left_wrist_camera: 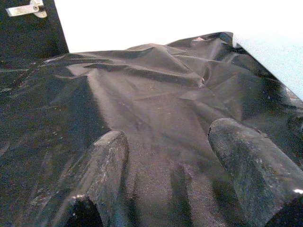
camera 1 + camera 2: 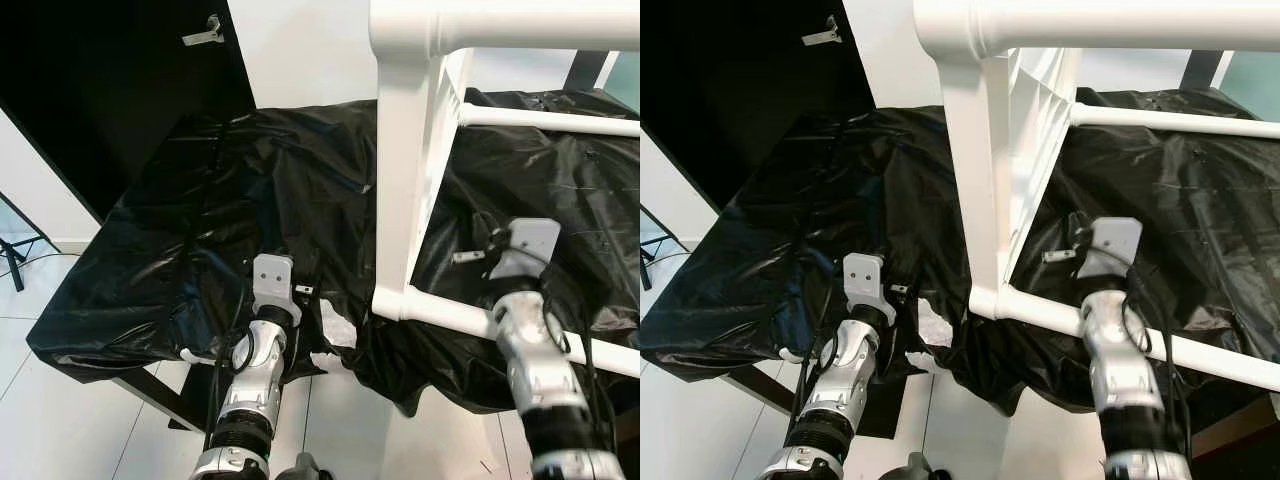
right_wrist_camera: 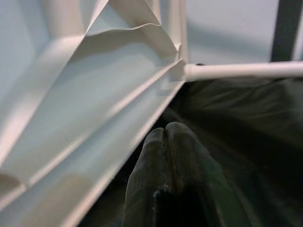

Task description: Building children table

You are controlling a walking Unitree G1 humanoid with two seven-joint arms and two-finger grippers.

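White children's table frame (image 2: 410,180) stood on edge across the upper right of the head views, one thick leg running down the middle of the frame to a joint where a round rail (image 2: 520,335) led off toward the lower right. It rested on a counter (image 2: 150,290) draped in crumpled black plastic sheet (image 2: 800,220). A second thin rail (image 2: 1170,120) crossed the upper right.

The right pincer (image 3: 165,156) lay just beside the ribbed underside of the frame, its two fingers clenched together with nothing between them. The left pincer (image 1: 168,156) hovered low over the bare sheet in the lower centre of the head views, fingers spread and released, holding nothing.

By my reading the step in hand was steadying or repositioning the part-built frame rather than fitting a piece, since no loose part lay near either pincer. The next move probably called for the right pincer to part and close on the rail or leg.

No containers could be made out. A dark door with a metal handle (image 2: 205,33) filled the upper left.
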